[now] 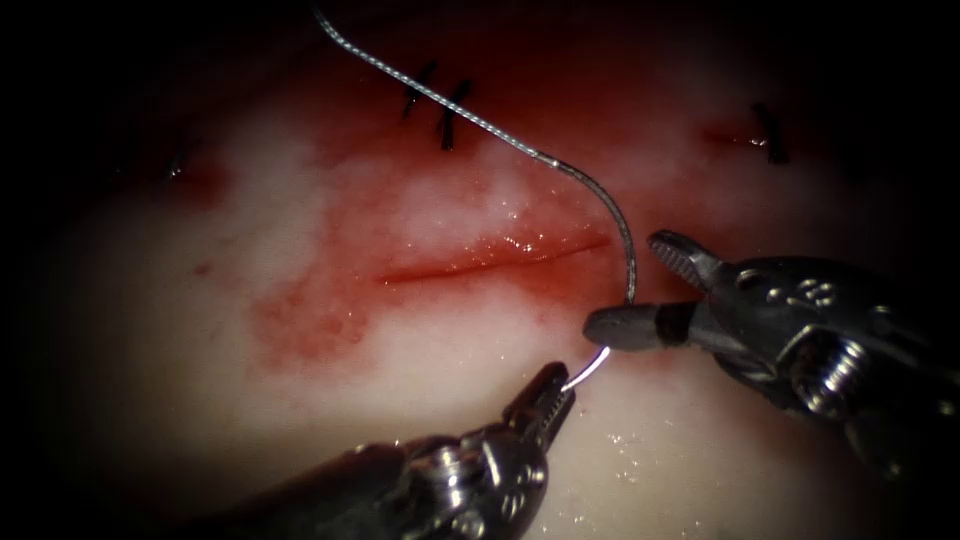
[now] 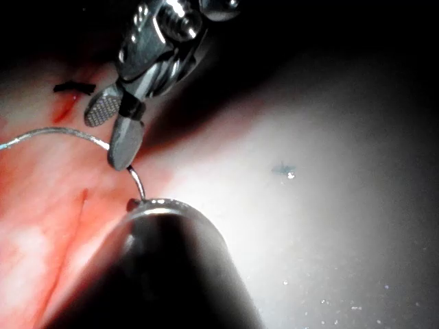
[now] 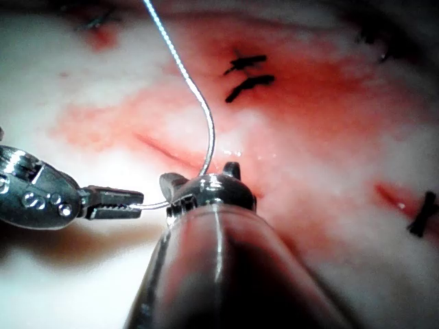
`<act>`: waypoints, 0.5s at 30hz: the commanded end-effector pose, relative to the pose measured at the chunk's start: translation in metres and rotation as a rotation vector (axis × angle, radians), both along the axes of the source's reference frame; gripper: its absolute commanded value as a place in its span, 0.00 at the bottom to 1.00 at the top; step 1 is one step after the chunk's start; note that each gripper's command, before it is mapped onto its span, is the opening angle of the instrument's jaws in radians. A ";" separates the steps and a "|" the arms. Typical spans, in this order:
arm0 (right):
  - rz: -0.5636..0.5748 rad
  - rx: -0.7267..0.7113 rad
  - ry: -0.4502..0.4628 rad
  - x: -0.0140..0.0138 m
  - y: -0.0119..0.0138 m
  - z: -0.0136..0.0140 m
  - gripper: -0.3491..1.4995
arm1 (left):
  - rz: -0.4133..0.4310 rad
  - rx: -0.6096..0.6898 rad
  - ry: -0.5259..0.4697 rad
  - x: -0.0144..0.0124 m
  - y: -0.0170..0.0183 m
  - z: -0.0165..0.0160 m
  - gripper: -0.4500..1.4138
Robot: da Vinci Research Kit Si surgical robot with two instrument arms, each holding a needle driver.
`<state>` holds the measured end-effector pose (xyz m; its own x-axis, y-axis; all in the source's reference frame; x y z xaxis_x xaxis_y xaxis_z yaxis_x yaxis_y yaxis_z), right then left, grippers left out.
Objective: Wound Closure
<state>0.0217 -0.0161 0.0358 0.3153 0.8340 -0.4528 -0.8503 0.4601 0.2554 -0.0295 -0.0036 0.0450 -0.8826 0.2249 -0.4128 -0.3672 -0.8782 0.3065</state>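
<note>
The curved needle (image 1: 628, 262) arcs above the tissue (image 1: 160, 330) at the right end of the cut (image 1: 490, 255); I see no part of it in the tissue. My left tool (image 1: 562, 386) comes up from below with its jaws shut on the needle close to its pointed end. The right tool (image 1: 622, 283) has its jaws open around the needle's middle, and the lower jaw covers part of the curve. Thread (image 1: 440, 95) runs from the needle's blunt end up to the far left. The right wrist view shows the left tool (image 3: 113, 203) holding the needle (image 3: 208, 147) beside the open right tool (image 3: 202, 175).
Two dark stitches (image 1: 447, 112) sit beyond the cut, another stitch (image 1: 770, 135) lies far right. Red fluid (image 1: 320, 310) stains the tissue around the cut. The left wrist view shows the right tool (image 2: 113, 130) open over the needle (image 2: 137, 181).
</note>
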 end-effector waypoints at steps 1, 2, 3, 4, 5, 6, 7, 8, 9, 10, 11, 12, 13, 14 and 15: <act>-0.004 -0.009 -0.020 0.0009 0.0002 0.0005 0.89 | 0.004 -0.001 0.004 -0.0005 -0.0001 0.0006 0.00; -0.010 -0.014 -0.030 0.0010 0.0003 0.0005 0.89 | 0.004 -0.003 0.009 -0.0004 -0.0001 0.0006 0.00; -0.014 -0.021 -0.052 0.0012 0.0007 0.0007 0.89 | 0.009 -0.018 0.021 -0.0002 -0.0002 0.0005 0.00; -0.015 -0.023 -0.059 0.0013 0.0009 0.0009 0.89 | 0.010 -0.021 0.025 -0.0002 -0.0002 0.0006 0.00; -0.019 -0.028 -0.072 0.0016 0.0012 0.0010 0.89 | 0.017 -0.025 0.032 -0.0001 -0.0002 0.0006 0.00; -0.021 -0.030 -0.076 0.0018 0.0013 0.0011 0.89 | 0.020 -0.027 0.037 -0.0001 -0.0003 0.0006 0.00; -0.016 -0.029 -0.080 0.0022 0.0015 0.0012 0.88 | 0.017 -0.026 0.042 0.0000 -0.0003 0.0006 0.00; -0.013 -0.027 -0.082 0.0025 0.0017 0.0012 0.88 | 0.015 -0.026 0.044 0.0000 -0.0003 0.0006 0.00; -0.010 -0.026 -0.083 0.0028 0.0018 0.0012 0.88 | 0.015 -0.029 0.049 0.0000 -0.0003 0.0007 0.00; -0.007 -0.025 -0.084 0.0031 0.0019 0.0011 0.87 | 0.019 -0.031 0.054 0.0000 -0.0003 0.0007 0.00; -0.013 -0.027 -0.088 0.0037 0.0020 0.0009 0.87 | 0.017 -0.036 0.057 -0.0001 -0.0004 0.0007 0.00; -0.016 -0.029 -0.091 0.0039 0.0021 0.0008 0.87 | 0.016 -0.036 0.059 -0.0001 -0.0004 0.0007 0.00; -0.023 -0.033 -0.096 0.0041 0.0021 0.0008 0.86 | 0.021 -0.037 0.062 -0.0001 -0.0004 0.0007 0.00; -0.021 -0.032 -0.098 0.0043 0.0022 0.0007 0.86 | 0.020 -0.037 0.063 -0.0001 -0.0004 0.0007 0.00; -0.026 -0.034 -0.098 0.0044 0.0023 0.0008 0.86 | 0.019 -0.037 0.064 -0.0001 -0.0005 0.0006 0.00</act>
